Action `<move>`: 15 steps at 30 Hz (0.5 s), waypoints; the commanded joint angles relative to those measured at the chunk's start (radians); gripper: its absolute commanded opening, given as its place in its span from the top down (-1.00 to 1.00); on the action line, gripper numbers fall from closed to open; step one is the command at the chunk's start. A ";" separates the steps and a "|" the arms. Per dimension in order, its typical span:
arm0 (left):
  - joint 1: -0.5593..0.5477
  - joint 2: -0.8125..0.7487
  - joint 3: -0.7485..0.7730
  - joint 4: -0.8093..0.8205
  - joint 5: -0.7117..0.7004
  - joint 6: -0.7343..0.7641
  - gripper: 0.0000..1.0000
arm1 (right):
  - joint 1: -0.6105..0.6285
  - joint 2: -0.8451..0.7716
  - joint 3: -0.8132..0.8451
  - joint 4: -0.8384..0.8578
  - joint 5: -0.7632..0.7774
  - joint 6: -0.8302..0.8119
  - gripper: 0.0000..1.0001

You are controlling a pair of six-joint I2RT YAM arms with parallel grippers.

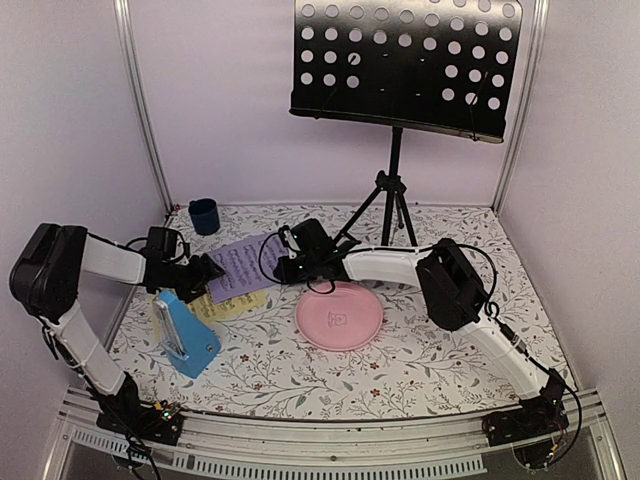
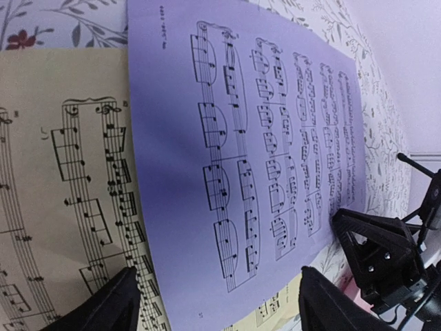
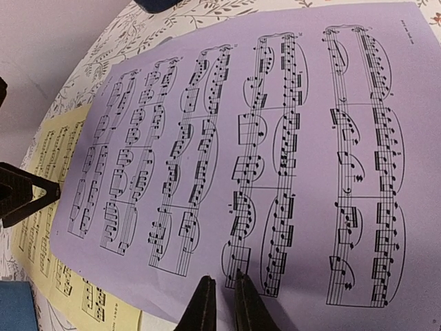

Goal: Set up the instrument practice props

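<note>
The right gripper (image 3: pixel 224 307) sits at the bottom edge of its wrist view. Its two fingers (image 3: pixel 201 307) are drawn almost together with only a thin slit between them, right at the near edge of the lilac sheet (image 3: pixel 262 138). I cannot tell whether the paper is caught between them.

The left gripper (image 2: pixel 217 310) stands wide open and holds nothing. Its dark fingertips (image 2: pixel 103 307) are low in its wrist view, poised over the place where the lilac sheet overlaps the yellow sheet (image 2: pixel 62 207).

Both sheets lie flat on the floral table (image 1: pixel 430 370), left of centre in the top view. The lilac one partly covers the yellow, and the two grippers face each other across them.

The blue metronome (image 1: pixel 188 335) is at lower left, just beside the yellow sheet. A pink plate (image 1: pixel 338 316) lies at the centre, near the right arm's wrist. A dark blue cup (image 1: pixel 203 215) stands at the back left corner. The black music stand (image 1: pixel 400 65) rises at the upper right, its tripod on the back of the table.
</note>
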 commanded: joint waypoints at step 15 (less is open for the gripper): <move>-0.029 0.141 0.057 0.239 0.157 -0.084 -0.56 | 0.004 0.050 0.006 -0.053 -0.047 -0.026 0.86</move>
